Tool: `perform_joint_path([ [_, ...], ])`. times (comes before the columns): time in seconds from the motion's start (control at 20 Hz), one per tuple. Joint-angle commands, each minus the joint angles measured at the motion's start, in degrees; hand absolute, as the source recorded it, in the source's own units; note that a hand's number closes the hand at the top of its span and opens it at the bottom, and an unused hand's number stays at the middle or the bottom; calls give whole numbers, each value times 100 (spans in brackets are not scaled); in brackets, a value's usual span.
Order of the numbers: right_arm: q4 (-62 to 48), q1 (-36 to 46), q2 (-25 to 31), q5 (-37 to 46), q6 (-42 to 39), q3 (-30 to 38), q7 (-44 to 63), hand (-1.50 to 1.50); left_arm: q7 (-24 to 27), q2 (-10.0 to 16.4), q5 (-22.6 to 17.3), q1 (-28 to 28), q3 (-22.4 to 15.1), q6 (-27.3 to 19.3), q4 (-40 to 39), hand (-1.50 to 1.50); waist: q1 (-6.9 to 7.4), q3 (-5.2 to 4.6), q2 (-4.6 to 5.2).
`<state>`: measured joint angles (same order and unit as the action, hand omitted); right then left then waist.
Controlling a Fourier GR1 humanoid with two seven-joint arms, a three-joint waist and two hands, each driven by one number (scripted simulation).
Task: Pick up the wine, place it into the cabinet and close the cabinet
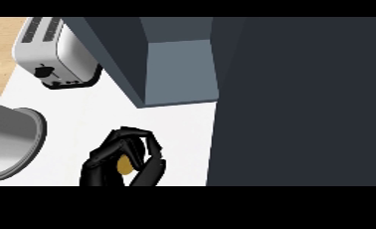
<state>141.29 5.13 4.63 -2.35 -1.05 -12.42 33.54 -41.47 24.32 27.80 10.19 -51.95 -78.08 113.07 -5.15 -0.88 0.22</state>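
One hand of mine shows, the left hand (123,159), low on the white counter (180,128). Its fingers and thumb are curled close round a small amber-yellow patch, which I take to be the only visible part of the wine (126,166). My fingers hide the rest of the bottle, so I cannot tell whether it stands upright or leans, or whether it rests on the counter. My right hand is nowhere in view.

I judge the wine heavy for what it is: stiff glass, smooth and apt to slide through a grip, and likely to break if it knocks an edge. The liquid inside would shift the weight if I tilt it. The best hold would be round the wide body, below the shoulder, with the thumb opposite the fingers. The neck is narrower and would let the bottle swing. Which part I have now, I cannot tell.

The blue-grey cabinet (180,68) sits beyond my hand and a little to the right, apart from it. A large dark panel (294,103) fills the right side of the view; I take it for the cabinet's open door, and its edge is near my hand. The toaster (55,54) and a grey round vessel (18,141) are off to the left, away from that path.
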Motion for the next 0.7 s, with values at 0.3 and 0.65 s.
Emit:
perform_joint_path([
  [0.3, 81, -44, -3, -122, -35, 45, 33, -150, 975, 1149, -558, 649, -932, -292, 1081, 150, 59, 2, 66],
  [0.65, 156, 26, -74, -136, -7, -11, 86, -150, 1204, 1376, -1271, 1104, -1207, -184, 1853, 150, 69, 9, 93],
])
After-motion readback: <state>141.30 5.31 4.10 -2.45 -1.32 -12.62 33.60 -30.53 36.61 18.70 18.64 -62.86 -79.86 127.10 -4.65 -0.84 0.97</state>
